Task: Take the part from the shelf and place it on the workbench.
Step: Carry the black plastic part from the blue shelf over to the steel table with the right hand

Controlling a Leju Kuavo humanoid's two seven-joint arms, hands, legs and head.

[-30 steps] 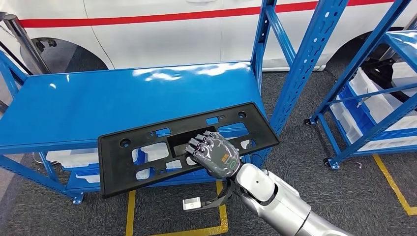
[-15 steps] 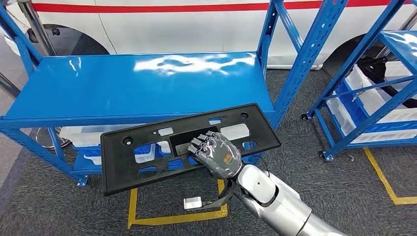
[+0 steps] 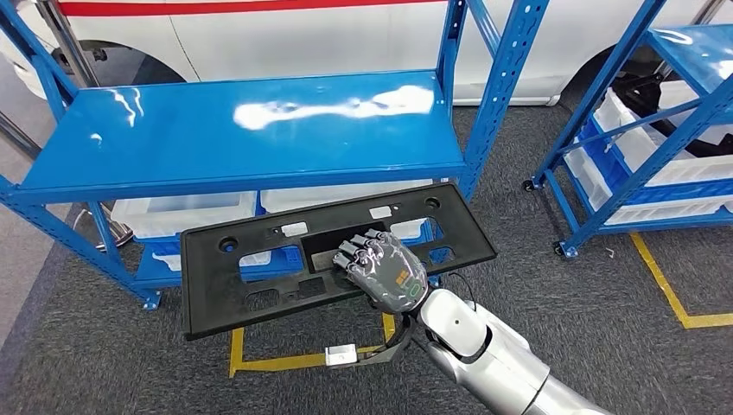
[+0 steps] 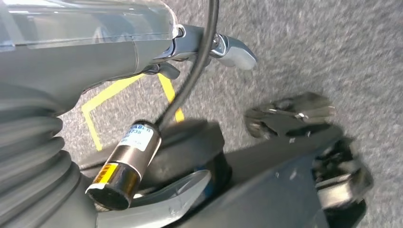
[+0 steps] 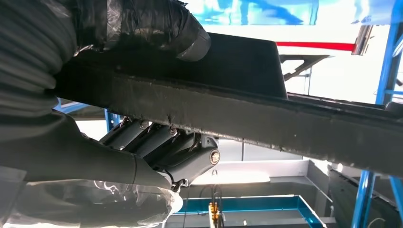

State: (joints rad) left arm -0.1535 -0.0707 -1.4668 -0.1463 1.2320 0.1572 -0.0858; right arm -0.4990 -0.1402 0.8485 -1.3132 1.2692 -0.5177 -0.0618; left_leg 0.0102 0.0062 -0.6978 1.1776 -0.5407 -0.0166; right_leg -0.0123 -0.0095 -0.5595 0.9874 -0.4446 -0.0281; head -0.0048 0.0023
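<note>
My right hand point(image 3: 383, 272) is grasping the black part point(image 3: 259, 277), a long flat plastic panel full of cutouts, right around its middle. It sits across the lower centre of the head view, held up in the air over the grey carpet point(image 3: 536, 259), in front of the blue shelf point(image 3: 242, 130), not touching it. From the right wrist view my fingers point(image 5: 161, 142) are curled on one face of the panel and my thumb point(image 5: 185, 33) presses the other. White bins point(image 3: 186, 212) sit on the lower level. My left hand is open and empty.
</note>
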